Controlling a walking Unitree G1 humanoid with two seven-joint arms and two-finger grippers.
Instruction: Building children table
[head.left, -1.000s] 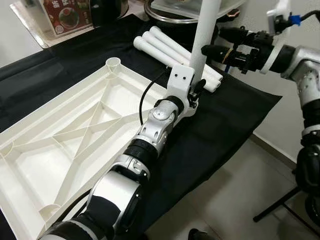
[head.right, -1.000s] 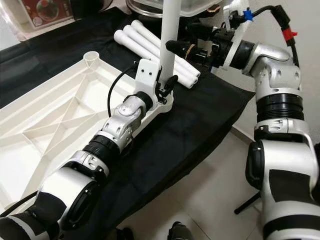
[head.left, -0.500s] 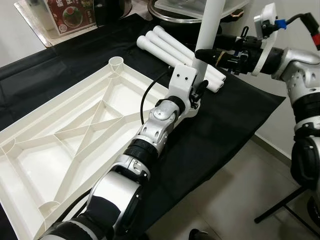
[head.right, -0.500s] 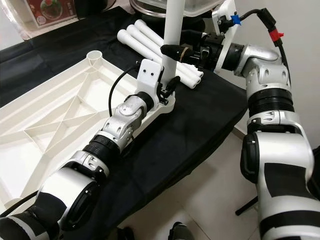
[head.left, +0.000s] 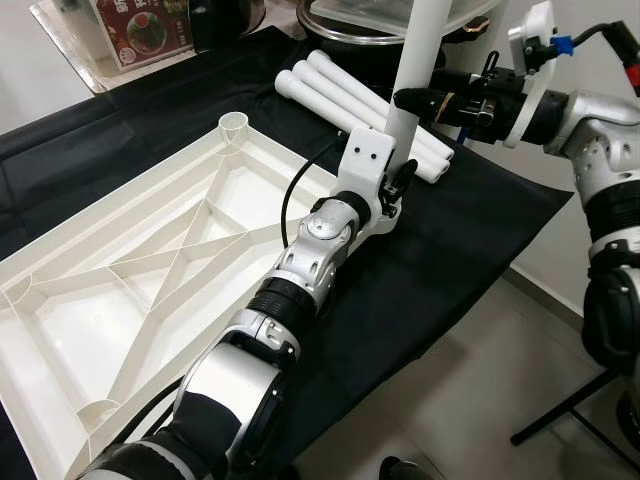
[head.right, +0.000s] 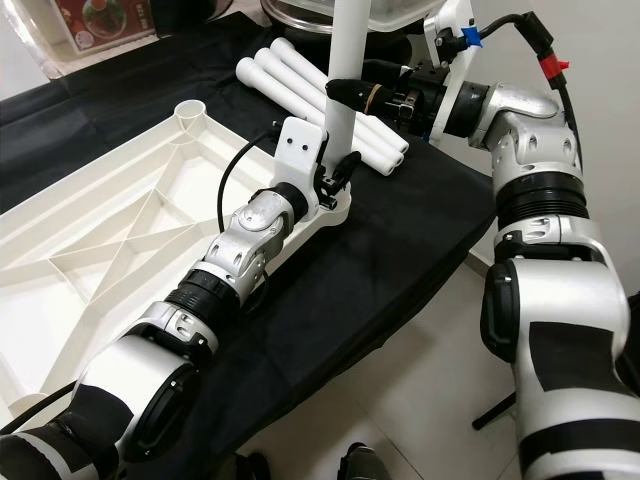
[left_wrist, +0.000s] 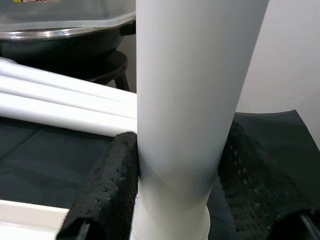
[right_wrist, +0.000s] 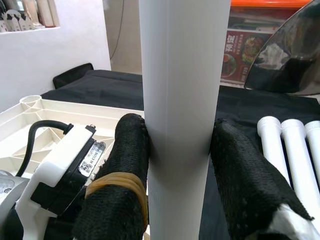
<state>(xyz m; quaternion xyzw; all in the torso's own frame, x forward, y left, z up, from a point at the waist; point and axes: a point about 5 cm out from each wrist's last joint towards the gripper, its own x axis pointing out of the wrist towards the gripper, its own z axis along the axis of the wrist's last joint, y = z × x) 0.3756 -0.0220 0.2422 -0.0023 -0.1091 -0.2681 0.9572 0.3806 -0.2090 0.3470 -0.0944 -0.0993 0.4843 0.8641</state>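
A white table leg (head.left: 418, 60) stands upright over the black cloth. My left gripper (head.left: 397, 178) is shut on its lower end, and its black fingers (left_wrist: 105, 190) press the leg (left_wrist: 185, 100) from both sides. Higher up, my right gripper (head.left: 408, 100) reaches in from the right and is shut on the same leg (right_wrist: 182, 100), with its fingers (right_wrist: 125, 170) tight against it. The white tabletop (head.left: 120, 270) lies upside down at the left, ribs up, with a round leg socket (head.left: 230, 126) at its far corner. Three more white legs (head.left: 350, 100) lie side by side behind the grippers.
A black cloth (head.left: 450, 240) covers the work surface, whose edge runs diagonally at the right above bare floor. A lidded dark pot (head.left: 360, 25) and a red printed box (head.left: 140, 25) stand at the back. A black stand's foot (head.left: 560, 420) rests on the floor.
My right gripper has stayed at the leg and now grips it above the left gripper. The left arm and the leg have stayed put.
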